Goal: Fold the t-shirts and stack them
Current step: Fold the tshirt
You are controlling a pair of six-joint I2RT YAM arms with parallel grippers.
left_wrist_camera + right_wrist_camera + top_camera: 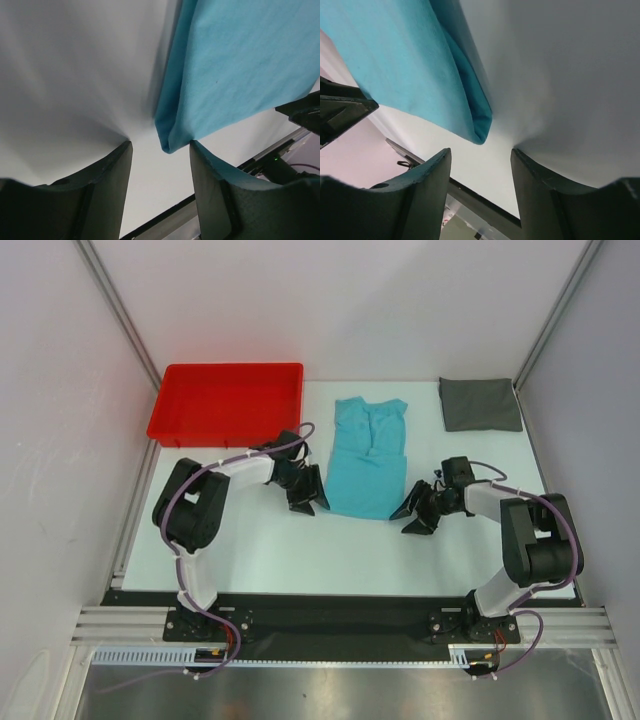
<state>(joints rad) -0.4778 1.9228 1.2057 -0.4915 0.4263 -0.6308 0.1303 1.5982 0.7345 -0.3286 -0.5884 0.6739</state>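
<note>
Both arms are poised at the near hem of the teal shirt (pixel 368 458). It lies in the middle of the worktop (pixel 270 555) as a long strip, sleeves folded in and collar end far.

The left gripper (pixel 160 148) has its jaws parted and empty. The shirt's near-left corner lies between them, closer to one finger. The right gripper (pixel 480 154) is likewise spread and empty, with the near-right corner just ahead of its gap.

The step in hand appears to be pinching both hem corners to fold the strip in half, away from the bases. To do it well:
- Each finger should catch every layer at its corner, since the folded edge shows more than one ply.
- Both grippers should close at equal depth and lift together, so the hem lands square.

The cloth is a thin, matte knit, limp, with softly rolled fold edges. The grey shirt (pixel 480 404), a flat folded rectangle, lies at the far right, well apart. The tray (pixel 228 400), far left, is rigid red plastic.
</note>
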